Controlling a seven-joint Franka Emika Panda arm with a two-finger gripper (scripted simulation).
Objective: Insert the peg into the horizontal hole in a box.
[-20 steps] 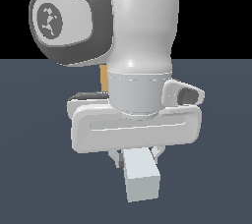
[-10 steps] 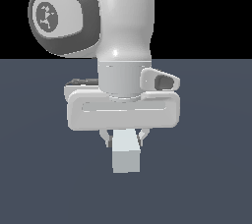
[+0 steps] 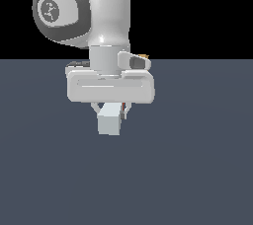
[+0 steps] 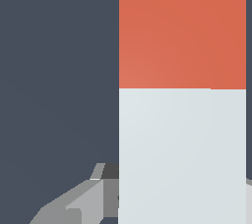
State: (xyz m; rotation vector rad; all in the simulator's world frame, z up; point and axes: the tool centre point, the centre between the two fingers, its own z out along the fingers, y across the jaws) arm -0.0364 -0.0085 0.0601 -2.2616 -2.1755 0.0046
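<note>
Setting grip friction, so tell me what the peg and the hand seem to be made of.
Peg: flat matte faces, pale grey and red-orange, with no grain or gloss; it could be painted wood or plastic, and a render leaves that open. Hand: smooth white casing with soft highlights, like moulded plastic or painted metal.

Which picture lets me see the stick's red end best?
The wrist view: the peg fills its right half, with its red-orange part clear above the pale part. In the exterior view, the gripper holds the peg end-on, so you see mostly its pale end and a thin red sliver.
</note>
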